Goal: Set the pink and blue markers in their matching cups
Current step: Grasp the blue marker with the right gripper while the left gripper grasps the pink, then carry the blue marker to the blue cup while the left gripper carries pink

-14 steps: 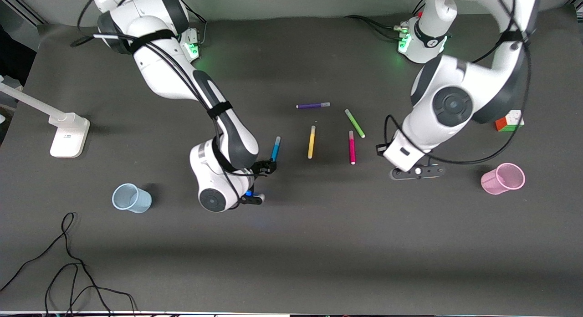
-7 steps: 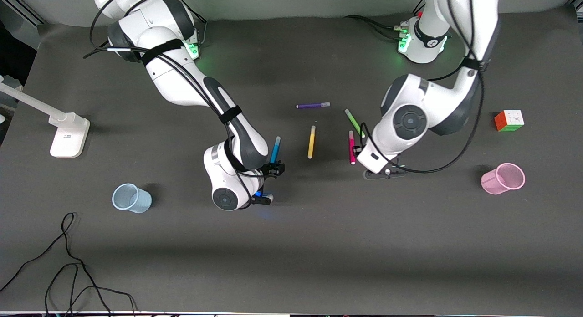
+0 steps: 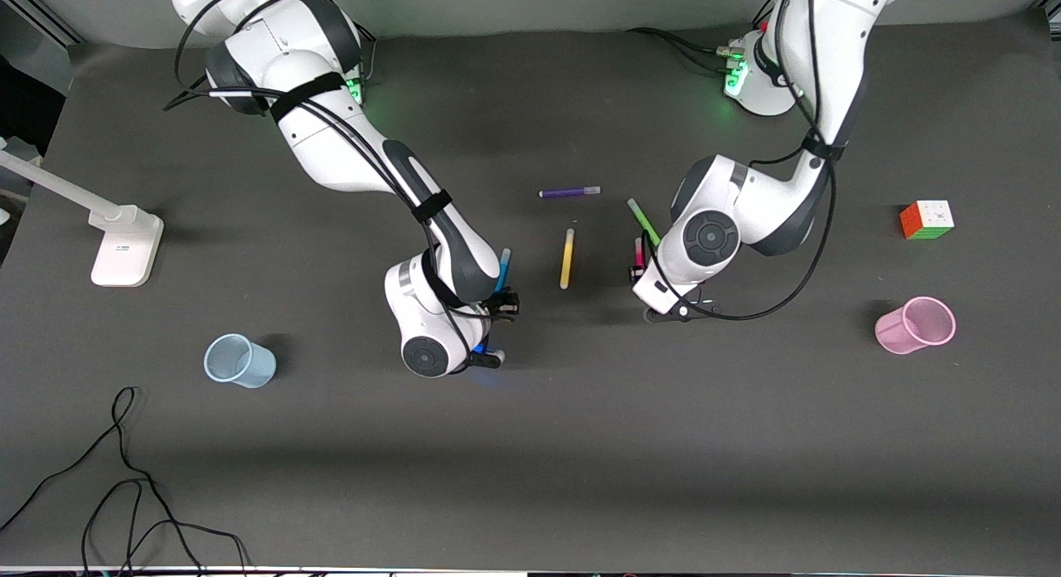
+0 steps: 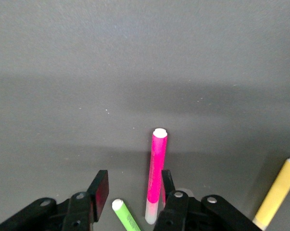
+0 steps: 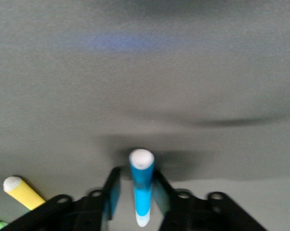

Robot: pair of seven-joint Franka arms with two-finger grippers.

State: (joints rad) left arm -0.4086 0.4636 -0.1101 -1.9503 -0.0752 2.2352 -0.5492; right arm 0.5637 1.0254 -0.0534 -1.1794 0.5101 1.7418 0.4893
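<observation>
Dark grey worktop [image 3: 580, 444]: right tool [image 5: 135, 202] straddles blue marker [image 5: 141, 185], fingers spread, not clamped; left tool [image 4: 131, 197] likewise released around pink marker [image 4: 157, 173]; both flat mid-worktop, blue cup [image 3: 239, 361] and pink cup [image 3: 915, 325] at the ends.

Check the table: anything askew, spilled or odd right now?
No: the pink cup stands upright toward the left arm's end, mouth up. The blue cup also stands upright. Nothing spilled or damaged.
</observation>
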